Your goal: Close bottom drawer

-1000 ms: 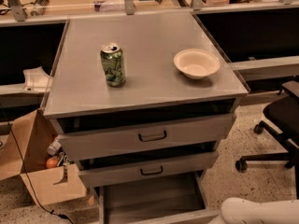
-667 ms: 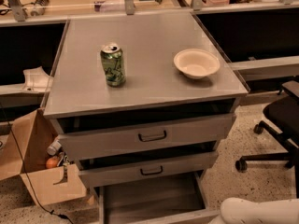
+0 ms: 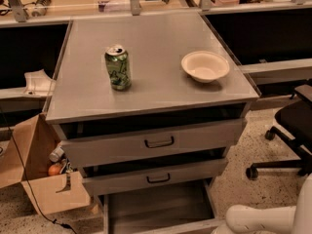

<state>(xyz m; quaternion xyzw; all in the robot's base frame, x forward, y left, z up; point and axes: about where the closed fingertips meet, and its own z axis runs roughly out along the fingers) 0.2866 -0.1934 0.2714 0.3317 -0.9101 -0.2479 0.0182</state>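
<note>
The grey metal cabinet (image 3: 151,77) has three drawers. The bottom drawer (image 3: 156,206) is pulled far out toward me; its wide shallow tray looks empty, and its front panel is cut off by the lower frame edge. The middle drawer (image 3: 156,177) and the top drawer (image 3: 156,143) stand slightly ajar, each with a dark loop handle. My gripper is out of view. Only a white rounded arm segment (image 3: 263,219) shows at the bottom right, beside the open drawer's right corner.
A green can (image 3: 118,67) and a white bowl (image 3: 204,66) stand on the cabinet top. An open cardboard box (image 3: 41,177) sits on the floor at left. A black office chair (image 3: 292,126) stands at right. Desks run along the back.
</note>
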